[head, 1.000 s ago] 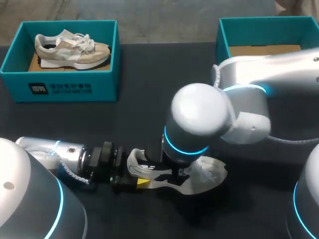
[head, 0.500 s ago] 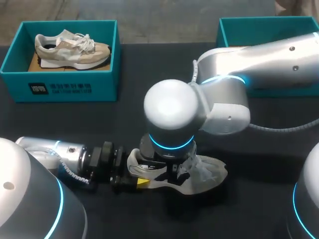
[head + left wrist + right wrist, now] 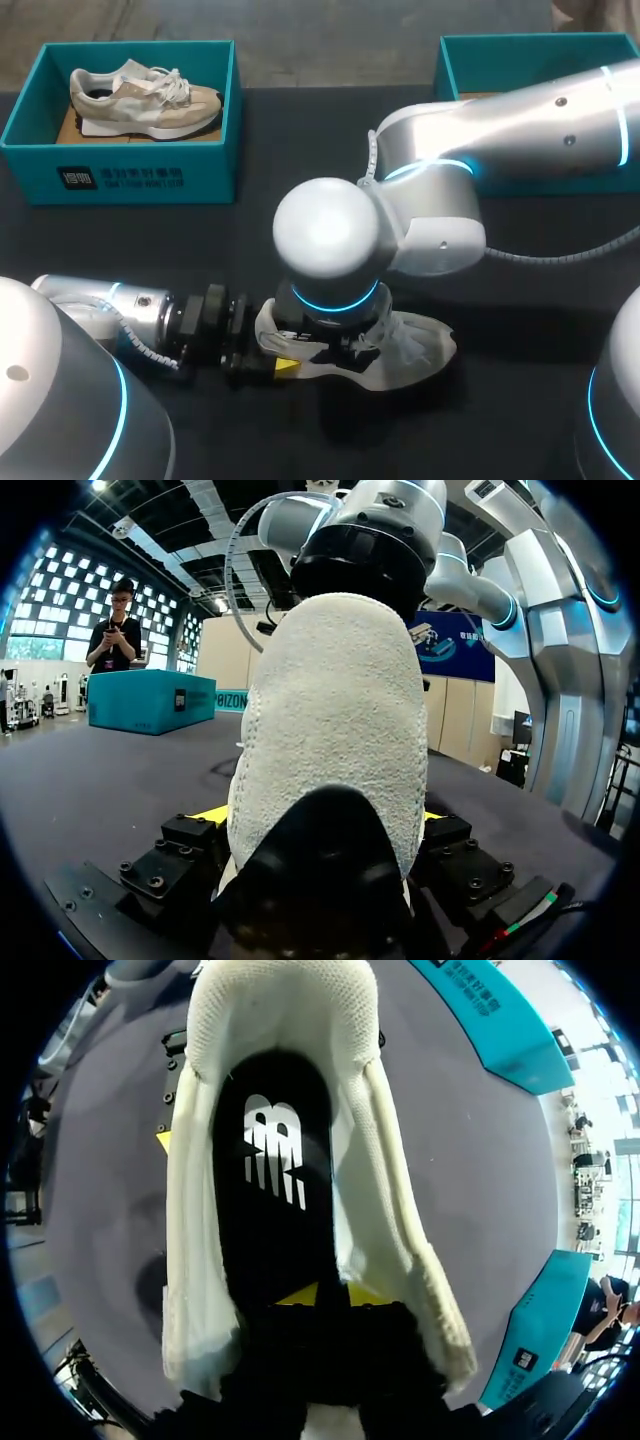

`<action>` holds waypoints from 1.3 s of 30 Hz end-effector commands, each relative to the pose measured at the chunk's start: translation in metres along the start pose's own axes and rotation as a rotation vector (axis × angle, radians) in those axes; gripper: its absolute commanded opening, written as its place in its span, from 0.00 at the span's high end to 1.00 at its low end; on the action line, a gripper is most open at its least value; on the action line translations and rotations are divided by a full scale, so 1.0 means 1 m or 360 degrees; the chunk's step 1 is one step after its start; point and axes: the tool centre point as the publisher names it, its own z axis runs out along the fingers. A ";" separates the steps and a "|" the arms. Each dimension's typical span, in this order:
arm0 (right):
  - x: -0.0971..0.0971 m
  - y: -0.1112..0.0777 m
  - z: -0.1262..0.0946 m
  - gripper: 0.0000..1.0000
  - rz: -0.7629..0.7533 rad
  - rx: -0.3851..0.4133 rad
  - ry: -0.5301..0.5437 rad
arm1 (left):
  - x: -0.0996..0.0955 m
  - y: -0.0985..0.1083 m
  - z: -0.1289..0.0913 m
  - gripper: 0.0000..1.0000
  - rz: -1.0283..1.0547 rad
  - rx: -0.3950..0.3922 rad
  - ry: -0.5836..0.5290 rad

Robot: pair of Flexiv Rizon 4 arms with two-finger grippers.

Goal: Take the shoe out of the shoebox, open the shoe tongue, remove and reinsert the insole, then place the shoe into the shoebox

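A white shoe (image 3: 415, 345) lies on its sole on the dark table, near the front, toe pointing right. My left gripper (image 3: 272, 362) comes in from the left and holds the shoe's heel (image 3: 335, 730) between its widely spread fingers, one yellow tip (image 3: 212, 816) pressed to each side. My right arm reaches down from above, and its gripper (image 3: 335, 345) is inside the shoe's opening. In the right wrist view the gripper (image 3: 335, 1295) sits on the black insole (image 3: 270, 1210), which lies flat inside the white upper (image 3: 195, 1220).
A teal shoebox (image 3: 120, 175) at the back left holds a second, beige shoe (image 3: 145, 98). Another teal shoebox (image 3: 450, 60) stands at the back right, partly behind my right arm. Bare dark tabletop (image 3: 250, 240) lies between the boxes and the white shoe.
My right arm's wrist has shifted slightly left and turned a little, staying over the shoe's opening. The left gripper and the shoe have stayed in place.
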 end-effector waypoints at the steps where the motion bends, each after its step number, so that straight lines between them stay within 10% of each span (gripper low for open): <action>1: 0.002 -0.001 0.004 0.76 0.0014 0.0008 0.0002 | -0.001 0.000 0.001 1.00 0.0000 0.0000 0.0001; 17: 0.000 0.001 0.032 0.65 0.0016 0.0015 0.0237 | -0.001 0.000 0.001 1.00 0.0000 0.0000 0.0001; 34: 0.040 0.013 0.040 0.80 -0.0035 0.0175 0.0569 | -0.001 0.000 0.001 1.00 0.0000 0.0000 0.0001; 39: 0.049 0.014 0.036 1.00 -0.0034 0.0172 0.0574 | -0.001 0.000 0.001 1.00 0.0000 0.0000 0.0001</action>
